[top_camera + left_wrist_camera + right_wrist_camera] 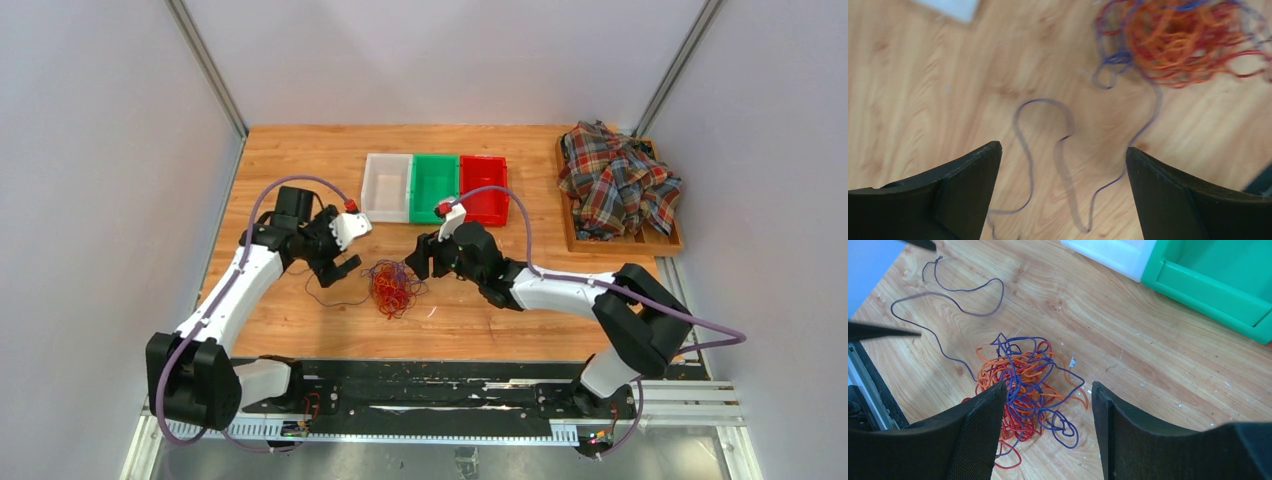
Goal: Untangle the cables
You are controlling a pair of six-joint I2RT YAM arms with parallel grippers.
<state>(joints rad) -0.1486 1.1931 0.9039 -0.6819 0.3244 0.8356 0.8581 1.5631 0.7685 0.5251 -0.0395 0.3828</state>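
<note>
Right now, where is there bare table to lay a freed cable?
Bare wood lies left of the white bin, between the red bin and the cloth tray, and along the near edge. The middle is crowded: the cables, a stray purple strand, the left hand and the right hand.

Smooth, pale-grained wood table point(300, 160), glossy plastic bins point(436, 190), thin smooth-coated cables point(1023, 380), matt black finely textured fingers point(975, 440), soft plaid cloth point(615, 180).

No readable text, label, brand or number shows anywhere.
</note>
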